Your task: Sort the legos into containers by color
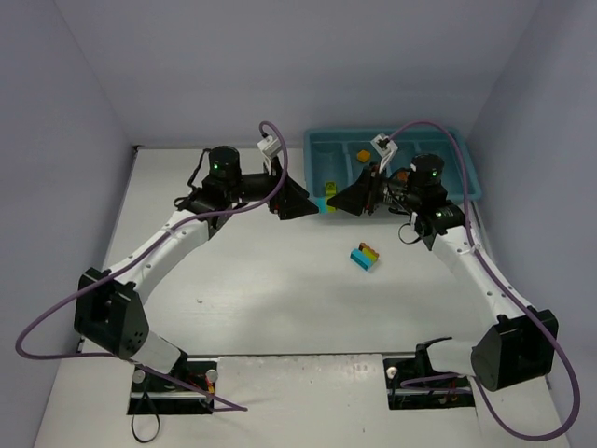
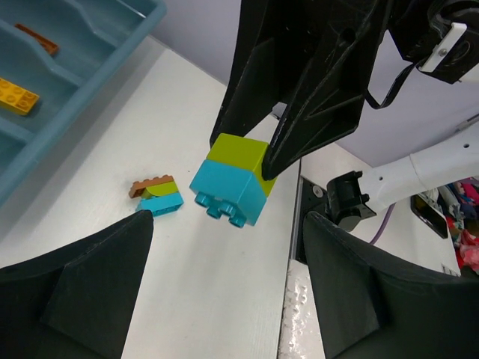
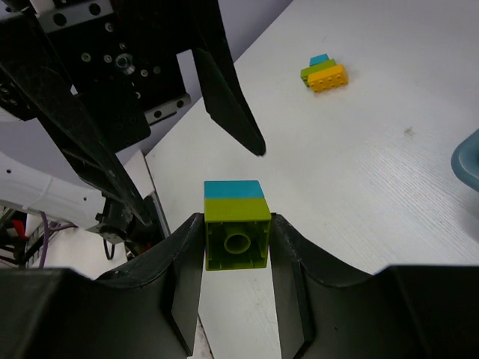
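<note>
Right gripper [image 3: 236,222] pinches green-cyan clump [image 3: 236,239]; left gripper [image 2: 228,221] gapes wide beside it. We see yellow brick [image 2: 15,96] in tray [image 2: 75,84] from left wrist, not right.

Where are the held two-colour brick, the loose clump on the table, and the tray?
two-colour brick [image 3: 236,224]: right wrist view, on its green half.
loose clump [image 1: 366,256]: top view, on its middle.
tray [image 1: 328,154]: top view, on the bare floor of its leftmost compartment.

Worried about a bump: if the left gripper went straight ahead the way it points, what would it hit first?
Most likely the cyan-and-green brick pair held in the right gripper, its cyan end facing the open left gripper. The gap between them is hard to judge.
</note>
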Controlling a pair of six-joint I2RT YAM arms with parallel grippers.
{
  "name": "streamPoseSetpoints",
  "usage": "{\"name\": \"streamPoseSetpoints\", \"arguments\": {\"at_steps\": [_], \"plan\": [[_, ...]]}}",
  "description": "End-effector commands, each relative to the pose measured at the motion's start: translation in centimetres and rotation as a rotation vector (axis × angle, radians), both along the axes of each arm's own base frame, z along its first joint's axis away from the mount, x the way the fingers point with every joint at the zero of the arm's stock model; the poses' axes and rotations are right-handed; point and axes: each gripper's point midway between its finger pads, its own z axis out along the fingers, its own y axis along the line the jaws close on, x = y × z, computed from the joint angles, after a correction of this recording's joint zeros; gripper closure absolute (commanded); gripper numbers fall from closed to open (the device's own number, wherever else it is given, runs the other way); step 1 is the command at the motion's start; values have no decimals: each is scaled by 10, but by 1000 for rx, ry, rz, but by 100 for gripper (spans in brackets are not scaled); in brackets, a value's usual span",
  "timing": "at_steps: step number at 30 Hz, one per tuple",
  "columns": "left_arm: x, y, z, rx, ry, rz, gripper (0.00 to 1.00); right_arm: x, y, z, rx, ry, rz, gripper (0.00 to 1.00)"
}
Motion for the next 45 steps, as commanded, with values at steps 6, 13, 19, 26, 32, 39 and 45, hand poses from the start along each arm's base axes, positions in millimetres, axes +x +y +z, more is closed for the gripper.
{"name": "streamPoseSetpoints", "arguments": {"at_steps": [6, 13, 19, 26, 32, 39, 45], "plan": [[-9, -12, 37, -60, -134, -80, 25, -3, 11, 41, 73, -145, 77, 100], [-9, -17, 33, -58, -125, -101, 27, -6, 16, 40, 89, -140, 106, 100], [-11, -20, 36, -77, -116, -136, 33, -7, 17, 42, 95, -150, 120, 100], [-11, -22, 35, -81, -98, -160, 46, -6, 18, 41, 95, -151, 123, 100], [-11, -24, 33, -78, -89, -174, 65, -6, 18, 38, 91, -157, 127, 100], [-11, -22, 34, -76, -86, -183, 100, -8, 15, 22, 67, -166, 122, 100], [-10, -17, 29, -66, -63, -200, 100, -9, 9, 7, 28, -217, 113, 100]]}}
